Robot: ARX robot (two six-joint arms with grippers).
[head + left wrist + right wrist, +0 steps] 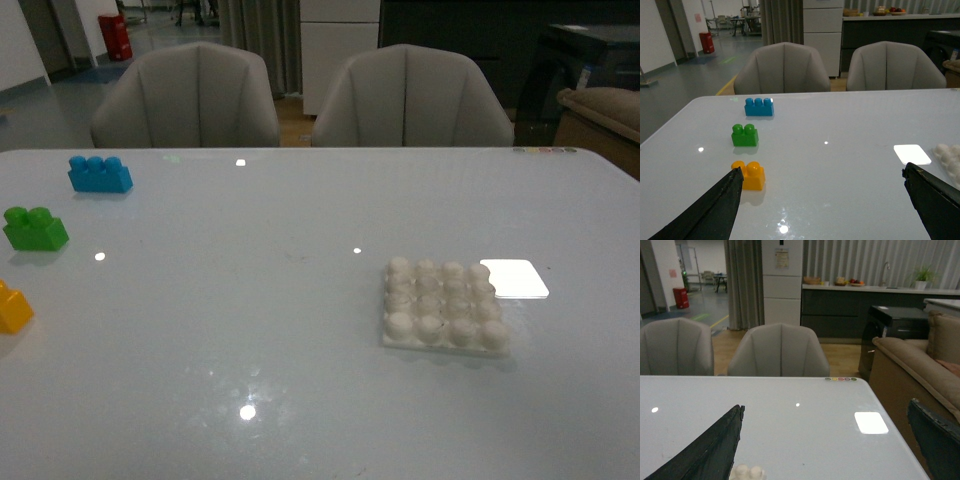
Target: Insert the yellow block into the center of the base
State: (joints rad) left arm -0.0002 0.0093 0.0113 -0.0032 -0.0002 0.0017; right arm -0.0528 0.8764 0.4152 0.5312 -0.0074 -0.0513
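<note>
Front view, yellow-orange two-stud plastic block (14, 308) seen at the glossy counter's (250, 330) left edge, well apart from the flat square white studded base (444, 303), left wrist view, left pincer (821, 172) held apart, right wrist view, right pincer (826, 407) held apart.

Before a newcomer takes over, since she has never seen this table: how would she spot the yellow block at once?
On the table, look to the left side, away from the white base, where three bricks stand in a row. The yellow block is the one nearest the robot; beyond it are a green brick, then a blue brick.
</note>
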